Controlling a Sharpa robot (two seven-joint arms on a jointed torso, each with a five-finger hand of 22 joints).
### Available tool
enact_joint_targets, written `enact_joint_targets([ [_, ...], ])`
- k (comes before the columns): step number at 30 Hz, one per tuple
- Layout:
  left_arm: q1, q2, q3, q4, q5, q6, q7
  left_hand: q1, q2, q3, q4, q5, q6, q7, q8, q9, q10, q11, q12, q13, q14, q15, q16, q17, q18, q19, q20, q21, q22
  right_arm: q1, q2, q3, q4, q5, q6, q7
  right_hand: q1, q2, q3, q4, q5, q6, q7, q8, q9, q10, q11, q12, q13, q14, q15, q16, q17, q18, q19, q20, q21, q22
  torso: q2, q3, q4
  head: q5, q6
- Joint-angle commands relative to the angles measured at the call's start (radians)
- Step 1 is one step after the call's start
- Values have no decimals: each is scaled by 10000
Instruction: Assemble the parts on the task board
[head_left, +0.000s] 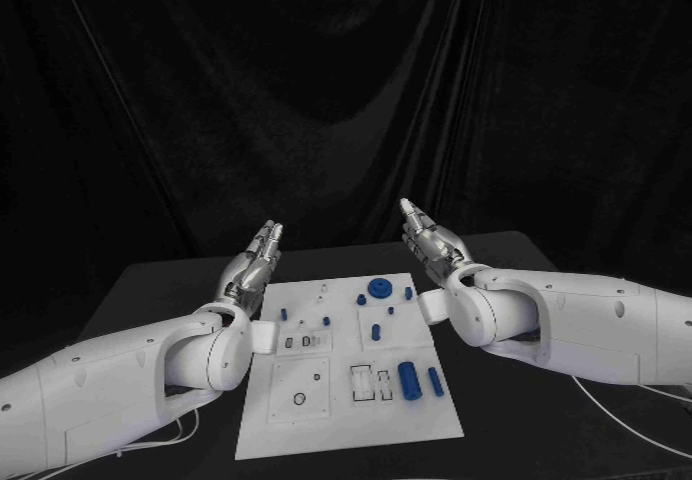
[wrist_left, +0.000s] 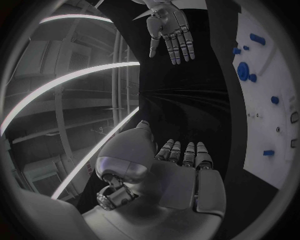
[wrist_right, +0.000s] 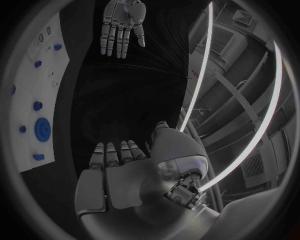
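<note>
Task board (head_left: 310, 415) lies flat mid-table, its near end bare white, blue parts (head_left: 410, 380) standing farther along it with a round blue disc (head_left: 381, 288) near the far edge. Beyond, the left hand (head_left: 257, 262) and right hand (head_left: 431, 241) rise at either side, fingers straight and apart, holding nothing. Each wrist view shows the opposite palm face-on.

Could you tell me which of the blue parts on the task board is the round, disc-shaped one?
The blue gear-like disc near the task board's far edge; the other blue parts are small pegs or elongated cylinders.
</note>
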Motion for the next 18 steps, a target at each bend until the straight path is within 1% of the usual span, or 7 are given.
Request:
enact_joint_targets([
  [1, 121, 30, -147, -27, 864, 1760, 890, 85, -2, 14, 56, 20, -9, -55, 43, 11, -33, -63, -65, -12, 13, -1575, -37, -17, 92, 9, -1315, -35, -17, 110, 8, -82, -19, 593, 1130, -560, 85, -3, -55, -19, -30, 40, 11, -5, 15, -3, 9, 46, 7, -3, -1590, -41, -16, 115, -4, -446, -38, -16, -27, 5, 1, -1, -7],
  [3, 160, 33, -243, -42, 962, 1975, 967, 104, -14, 13, 55, 9, -14, -66, 43, 11, -33, -69, -65, -12, 13, -1569, -37, -17, 117, 9, -1278, -35, -17, 117, 8, -90, -20, 599, 1142, -564, 102, -9, -61, -23, -35, 48, 36, -3, 17, -4, 37, 48, 7, -3, -1535, -41, -16, 117, -4, -359, -38, -16, -27, 5, 1, -1, -7],
  [7, 184, 35, -303, -51, 1023, 2109, 1016, 112, -19, 12, 54, 6, -13, -70, 43, 11, -33, -70, -65, -12, 13, -1567, -37, -17, 127, 9, -1265, -35, -17, 117, 8, -90, -20, 599, 1142, -564, 146, -31, -76, -25, -42, 60, 77, 0, 20, -4, 96, 45, 6, -3, -1441, -41, -16, 122, -4, -182, -38, -16, -27, 5, 1, -1, -7],
  [8, 175, 26, -304, -386, 1040, 2775, 1139, 132, -28, 12, 53, -3, -15, -79, 42, 10, -33, -74, -65, -12, 13, -1564, -37, -17, 153, 9, -1235, -35, -17, 118, -103, -90, -235, 599, 1722, -691, 146, -31, -76, -25, -42, 60, 77, 0, 20, -4, 96, 45, 6, -3, -1441, -41, -16, 122, -4, -182, -38, -16, -20, 4, -16, 100, -25],
  [13, 173, 0, -304, -387, 1040, 2797, 1233, 180, -54, 6, 51, -37, 13, -111, 48, 16, -33, -103, -65, -12, 13, -1582, -37, -17, 217, 9, -1187, -35, -17, 118, -151, -90, -252, 599, 1792, -670, 164, -43, -81, -28, -66, 74, 98, 5, 25, -4, 114, 65, 11, -3, -1429, -41, -16, 123, -4, -135, -38, -16, -2, 4, -16, 164, 3],
  [16, 172, -46, -304, -351, 1040, 2747, 1303, 270, -93, 3, 43, -37, 49, -148, 55, 22, -33, -142, -65, -12, 13, -1627, -37, -17, 288, 9, -1167, -35, -17, 119, -177, -90, -264, 561, 1863, -681, 173, -56, -93, -24, -112, 82, 134, 7, 26, -4, 144, 64, 11, -3, -1414, -41, -16, 126, -4, -104, -38, -16, -1, 2, 30, 118, 13],
  [18, 172, -74, -304, -333, 1040, 2701, 1334, 313, -109, 4, 38, -36, 59, -158, 57, 23, -33, -151, -65, -12, 13, -1639, -37, -17, 308, 9, -1165, -35, -17, 119, -189, -90, -276, 451, 1905, -704, 172, -70, -109, -20, -163, 92, 159, 11, 29, -4, 167, 57, 9, -3, -1393, -41, -16, 130, -4, -87, -38, -16, -15, -2, 31, 114, -25],
])
